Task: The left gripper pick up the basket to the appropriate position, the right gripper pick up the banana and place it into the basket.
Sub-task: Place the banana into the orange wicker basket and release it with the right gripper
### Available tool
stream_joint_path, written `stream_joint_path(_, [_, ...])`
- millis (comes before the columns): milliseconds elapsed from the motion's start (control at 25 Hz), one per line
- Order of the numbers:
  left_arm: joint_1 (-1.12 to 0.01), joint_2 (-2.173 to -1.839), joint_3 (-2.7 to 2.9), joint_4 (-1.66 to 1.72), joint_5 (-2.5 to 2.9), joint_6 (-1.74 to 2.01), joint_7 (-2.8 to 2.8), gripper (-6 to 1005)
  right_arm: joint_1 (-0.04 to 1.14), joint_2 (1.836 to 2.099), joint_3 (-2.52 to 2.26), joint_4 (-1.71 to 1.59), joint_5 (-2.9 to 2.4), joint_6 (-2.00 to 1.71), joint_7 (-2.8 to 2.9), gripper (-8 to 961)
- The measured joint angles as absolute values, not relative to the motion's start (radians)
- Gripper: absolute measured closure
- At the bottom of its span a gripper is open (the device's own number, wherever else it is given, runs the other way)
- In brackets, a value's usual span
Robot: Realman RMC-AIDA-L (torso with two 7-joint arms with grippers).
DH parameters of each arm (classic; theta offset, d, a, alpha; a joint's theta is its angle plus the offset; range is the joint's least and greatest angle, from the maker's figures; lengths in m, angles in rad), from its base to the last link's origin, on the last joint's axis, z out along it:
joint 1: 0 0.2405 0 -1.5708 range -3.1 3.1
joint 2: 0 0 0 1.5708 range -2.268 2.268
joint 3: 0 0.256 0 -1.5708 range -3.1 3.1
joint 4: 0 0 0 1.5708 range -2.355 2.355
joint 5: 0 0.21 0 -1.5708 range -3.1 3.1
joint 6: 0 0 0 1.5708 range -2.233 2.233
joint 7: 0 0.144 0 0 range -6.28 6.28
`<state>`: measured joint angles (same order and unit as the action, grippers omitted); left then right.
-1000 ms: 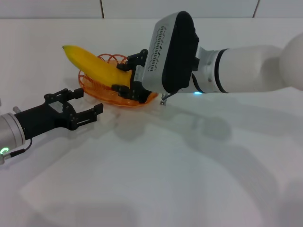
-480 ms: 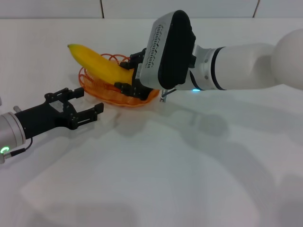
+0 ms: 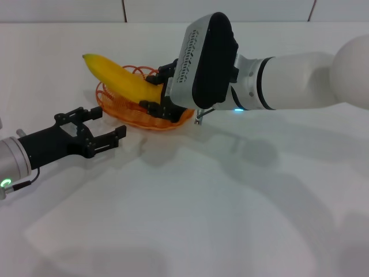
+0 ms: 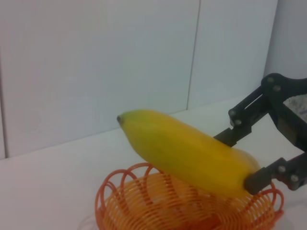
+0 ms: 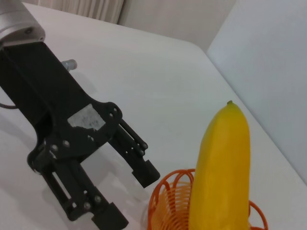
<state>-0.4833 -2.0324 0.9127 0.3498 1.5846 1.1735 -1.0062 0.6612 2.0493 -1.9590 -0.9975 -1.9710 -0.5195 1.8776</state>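
While your right gripper (image 3: 151, 89) clamps the banana (image 3: 118, 78) tilted over the orange wire basket (image 3: 118, 108) at upper left of the head view, release now and it may tip the rim and roll out. Left gripper (image 3: 101, 128) waits spread wide, just beside. No readable labels.

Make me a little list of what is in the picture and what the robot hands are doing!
banana: yellow, held over the basket, one end sticking up and out past the rim
basket: orange wire, on the white table
right gripper: shut on the banana, above the basket
left gripper: open, empty, beside the basket, not touching it
banana released: not yet
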Motion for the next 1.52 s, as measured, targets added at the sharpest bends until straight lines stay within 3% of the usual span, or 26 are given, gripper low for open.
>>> stream_joint_path(200, [-0.482,-2.032,0.913,0.35,1.585,1.173,-1.006,197,0.656,2.049,-1.959,-1.005,-1.972,-0.518,1.878,466])
stream_joint_path(400, [-0.477,-2.032,0.913,0.35,1.585,1.174,-1.006,197,0.648,2.049,-1.959,-1.02,-1.972,-0.517,1.878,274])
stream_joint_path(640, [-0.467,-2.034,0.913,0.35,1.581,1.176,-0.981,197,0.593,2.045,-1.956,-1.098,-1.976,-0.517,1.878,233])
stream_joint_path(1120, [-0.451,-2.035,0.912,0.348,1.576,1.175,-0.969,197,0.447,2.04,-1.828,-1.303,-1.975,-0.728,1.853,232])
stream_joint_path(1520, [-0.448,-2.039,0.91,0.347,1.564,1.176,-0.944,197,0.392,2.04,-1.61,-1.23,-1.689,-1.036,1.57,240])
